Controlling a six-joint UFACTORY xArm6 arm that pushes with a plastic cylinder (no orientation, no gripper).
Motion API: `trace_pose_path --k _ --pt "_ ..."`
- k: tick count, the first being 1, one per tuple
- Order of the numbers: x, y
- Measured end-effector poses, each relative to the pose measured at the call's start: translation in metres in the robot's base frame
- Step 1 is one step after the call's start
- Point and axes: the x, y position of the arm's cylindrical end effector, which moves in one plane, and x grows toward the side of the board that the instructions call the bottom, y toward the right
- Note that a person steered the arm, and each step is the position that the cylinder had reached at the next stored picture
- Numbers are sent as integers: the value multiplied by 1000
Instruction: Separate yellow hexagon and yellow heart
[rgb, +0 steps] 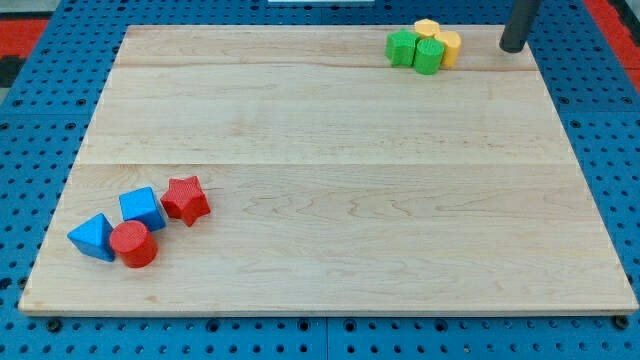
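Note:
Two yellow blocks sit in a tight cluster at the view's top right of the wooden board (330, 180). One yellow block (428, 28), seemingly the hexagon, is at the cluster's top. The other yellow block (449, 47), seemingly the heart, touches it on the right. Two green blocks press against them: one (402, 47) on the left and one (429, 56) in front. My tip (512, 47) stands on the board to the right of the cluster, apart from the yellow blocks by about a block's width.
At the view's bottom left lie a red star (185, 199), a blue cube (142, 208), a blue triangle (93, 237) and a red cylinder (133, 244), close together. A blue pegboard (30, 130) surrounds the board.

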Motion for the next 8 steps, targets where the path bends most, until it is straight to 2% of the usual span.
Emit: trace_pose_path --k 1,3,5,8 --pt "0 0" --pt "-43 -27" --pt "-44 -53" --pt "-49 -60"
